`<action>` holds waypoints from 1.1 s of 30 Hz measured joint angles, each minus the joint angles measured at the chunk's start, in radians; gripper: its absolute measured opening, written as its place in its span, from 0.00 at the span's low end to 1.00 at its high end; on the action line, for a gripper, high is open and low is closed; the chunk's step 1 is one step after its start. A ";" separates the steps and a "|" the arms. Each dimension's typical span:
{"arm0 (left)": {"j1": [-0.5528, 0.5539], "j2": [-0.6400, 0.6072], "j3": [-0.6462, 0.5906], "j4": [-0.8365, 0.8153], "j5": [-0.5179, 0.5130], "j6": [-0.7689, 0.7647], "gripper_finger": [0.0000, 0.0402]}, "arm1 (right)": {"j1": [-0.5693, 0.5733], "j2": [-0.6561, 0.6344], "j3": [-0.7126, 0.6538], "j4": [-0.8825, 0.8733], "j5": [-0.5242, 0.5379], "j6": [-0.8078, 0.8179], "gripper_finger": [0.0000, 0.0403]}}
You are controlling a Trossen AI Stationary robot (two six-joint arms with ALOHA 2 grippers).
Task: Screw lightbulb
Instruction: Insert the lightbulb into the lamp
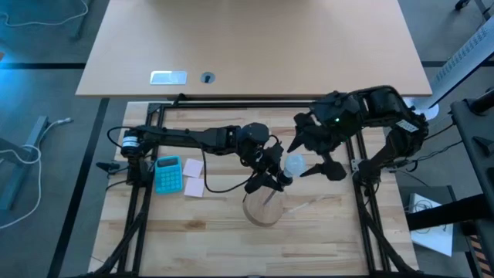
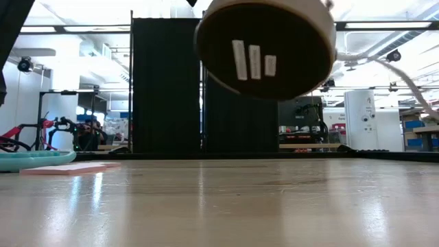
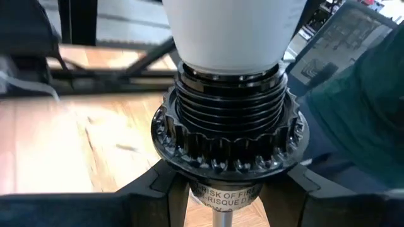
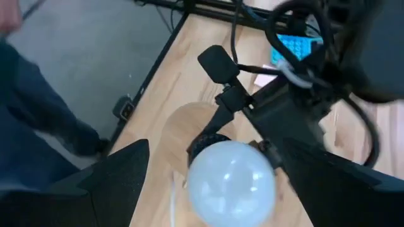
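While the lamp fixture is held off the table, the lightbulb [image 1: 294,164] is seen seated in the black socket [image 3: 228,135], its white body rising from the threaded collar in the left wrist view. The socket stem is clamped by the left gripper [image 1: 270,179], fingers closed narrowly on it just under the toothed ring; a label reading "RISK OF FIRE" is partly legible there. The round wooden base [image 1: 264,208] is tilted, and in the low view its dark underside [image 2: 264,48], marked with three pale strips, is shown raised clear of the tabletop.

The right gripper [image 1: 315,158] is positioned at the bulb from the right side of the table, fingers spread wide to either side of the glass. In the right wrist view the bulb [image 4: 231,182] is centred between the two dark fingers [image 4: 120,173]; contact with them cannot be confirmed.

A turquoise calculator [image 1: 168,174] and two pink sticky notes [image 1: 193,177] are noted on the wooden table [image 1: 193,232], to the left, near the base of the left arm and well apart from the fixture. The calculator's edge and a pink pad are also glimpsed at the left in the low view.
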 joint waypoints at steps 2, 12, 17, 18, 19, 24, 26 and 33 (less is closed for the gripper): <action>-0.006 0.001 -0.001 0.000 0.000 -0.002 0.36 | 0.000 0.000 0.000 -0.025 0.000 -0.066 0.88; -0.023 -0.002 -0.001 0.012 -0.036 -0.007 0.36 | 0.004 0.014 -0.002 -0.056 -0.024 -0.178 0.87; -0.023 -0.005 -0.001 0.029 -0.040 -0.006 0.36 | 0.004 0.016 -0.012 -0.083 -0.022 -0.182 0.82; -0.024 -0.007 -0.001 0.031 -0.040 -0.002 0.36 | 0.004 0.017 -0.014 -0.080 -0.020 -0.178 0.80; -0.024 -0.007 -0.001 0.033 -0.040 0.003 0.36 | 0.004 0.017 -0.016 -0.080 -0.020 -0.178 0.79; -0.023 -0.008 -0.001 0.040 -0.043 0.005 0.36 | 0.004 0.017 -0.016 -0.080 0.004 -0.177 0.72; -0.023 -0.009 -0.001 0.051 -0.047 0.005 0.36 | 0.004 0.017 -0.017 -0.078 0.013 -0.175 0.69; -0.023 -0.016 -0.001 0.052 -0.118 0.010 0.36 | 0.004 0.018 -0.022 -0.078 0.036 -0.129 0.62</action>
